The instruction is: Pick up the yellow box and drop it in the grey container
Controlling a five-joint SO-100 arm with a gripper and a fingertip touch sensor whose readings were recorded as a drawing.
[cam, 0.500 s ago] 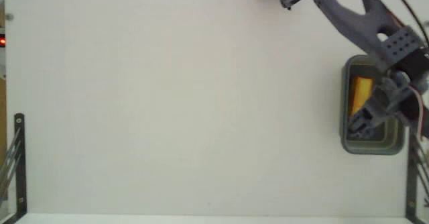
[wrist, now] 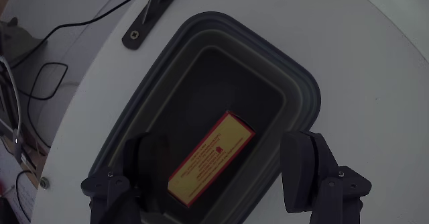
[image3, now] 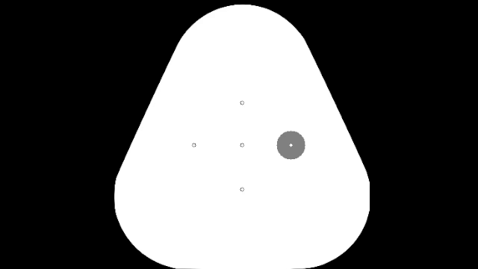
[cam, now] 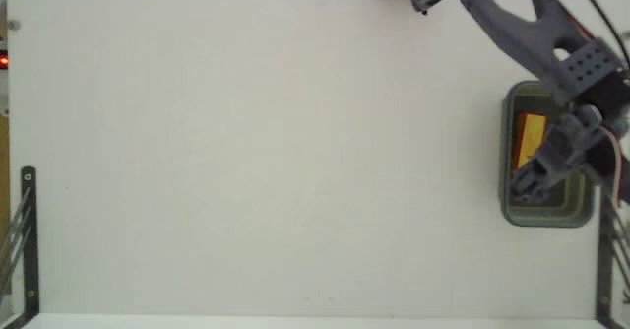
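A plain white tabletop (cam: 276,152) fills the fixed view; black metal brackets (cam: 26,235) are seen at its lower left and right edges. In the wrist view the table's rounded edge is shown, with black cables (wrist: 40,76) lying on a paler surface beyond it and a black bracket (wrist: 151,13) fixed near the rim.

The grey-green rectangular plastic tub with rounded corners and a thick stepped rim, the grey container (wrist: 295,83), stands at the right side of the table in the fixed view (cam: 510,209). The small flat elongated yellow box (wrist: 211,158) is seen lying flat on the container's floor, set diagonally, with a red mark and fine print on its upper face; in the fixed view its yellow face (cam: 529,134) is seen in the upper part of the tub.

The grey arm's two-finger gripper (wrist: 224,174) is held above the container, its jaws spread wide on either side of the box. Nothing is gripped, and the box is not touched by the fingers (wrist: 305,170)
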